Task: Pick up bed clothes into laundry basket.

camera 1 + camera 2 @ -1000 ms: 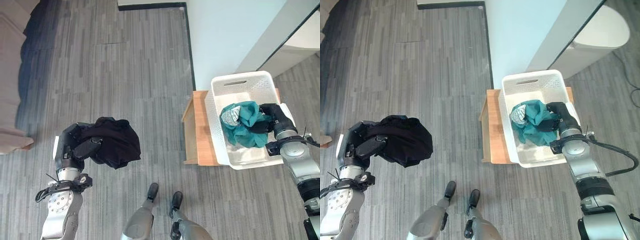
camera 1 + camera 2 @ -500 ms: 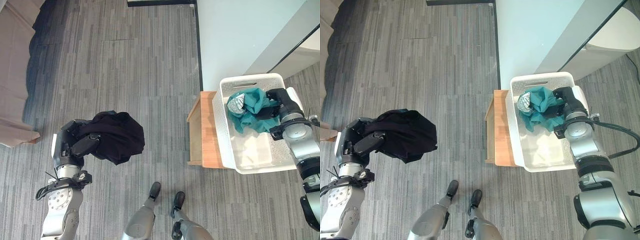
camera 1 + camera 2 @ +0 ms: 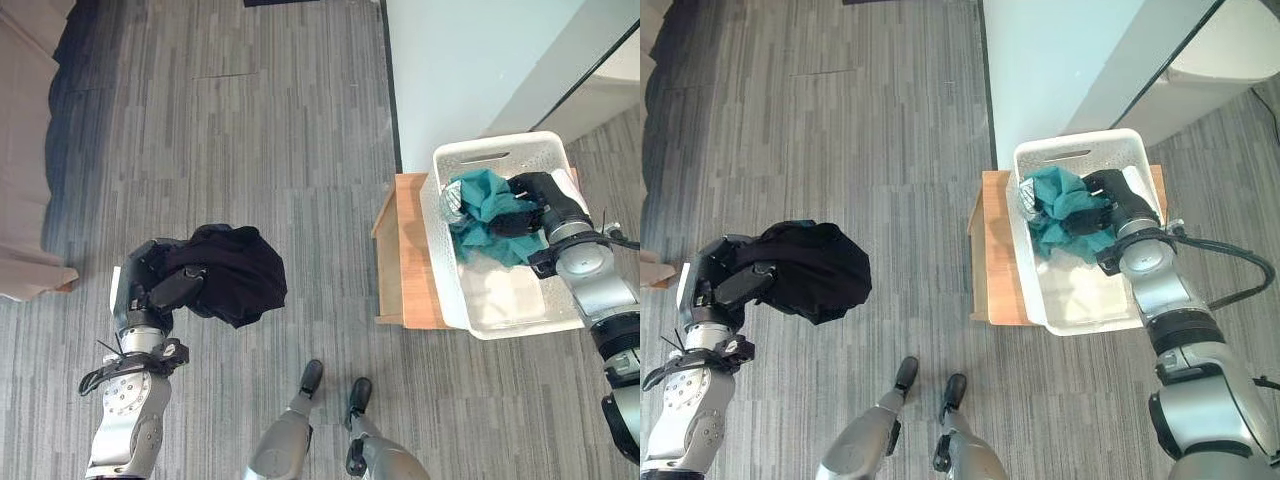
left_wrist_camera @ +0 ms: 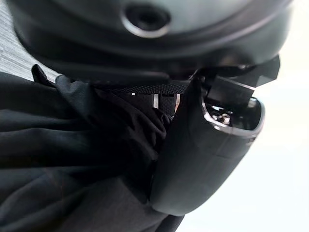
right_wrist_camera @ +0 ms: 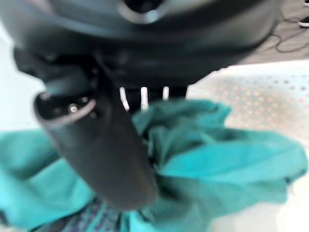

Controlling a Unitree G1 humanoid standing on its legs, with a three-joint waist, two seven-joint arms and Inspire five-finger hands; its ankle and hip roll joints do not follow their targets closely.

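We see the right hand (image 3: 538, 200) opening to let go of a crumpled teal garment (image 3: 484, 226) inside the white perforated plastic laundry basket (image 3: 497, 315). The basket sits beneath the hand on a low wooden stand (image 3: 404, 260). The left hand (image 3: 160, 286) grips a bunched black garment (image 3: 233, 286), which hangs in loose folds beside the fingers above the grey plank floor (image 3: 250, 120).

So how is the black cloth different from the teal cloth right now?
The black cloth hangs over the floor, far from the basket, while the teal cloth is already inside it. The black one is in the left robot hand, the teal one is being let go by the right robot hand. Both are bunched up.
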